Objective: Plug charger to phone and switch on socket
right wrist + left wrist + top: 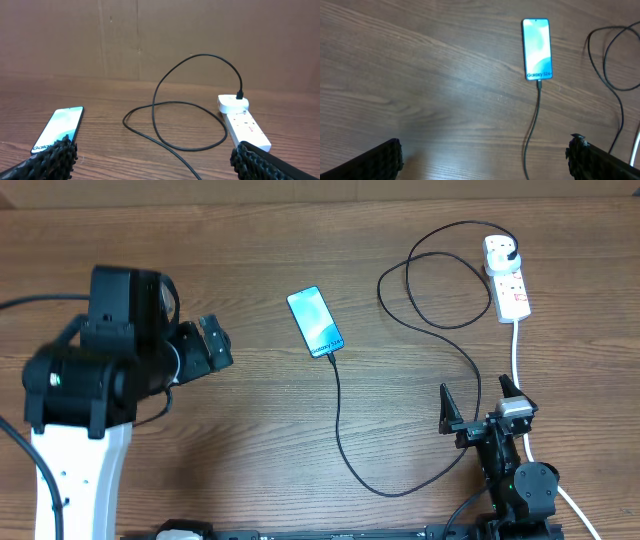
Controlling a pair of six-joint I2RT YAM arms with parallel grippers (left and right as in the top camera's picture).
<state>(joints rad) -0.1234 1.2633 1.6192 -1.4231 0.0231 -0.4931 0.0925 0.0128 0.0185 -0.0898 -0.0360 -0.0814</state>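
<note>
**Both end effectors empty; cable looks seated at phone, switch not yet pressed**

Left end effector (220,343) hangs released over bare table (250,470), left of the phone (315,322), nothing btwn its fingers. Right end effector (476,392) is also spread wide and empty, near the table's front edge, below the socket (508,280).

Phone lies flat, screen up, mid-table. Charger (340,430) runs from its lower edge, sweeps toward the front, then loops back up to the socket at far right. Connector tip (539,84) appears pushed into the phone; plug (240,95) sits in the socket's far end. Can't tell the switch position.

Handling, as I judge it:
- Cable: thin, limp, light. Grip the stiff connector head, not the cord.
- Phone: slim, slick glass, prob. slides easily. Pinch by the long edges.
- Socket: light plastic, may skid or tip. Press the rocker straight down; the thick white cord (517,345) gives some anchoring.

Writing: screen reads "Galaxy S24+" on cyan. Socket's red markings are too small to read.
</note>
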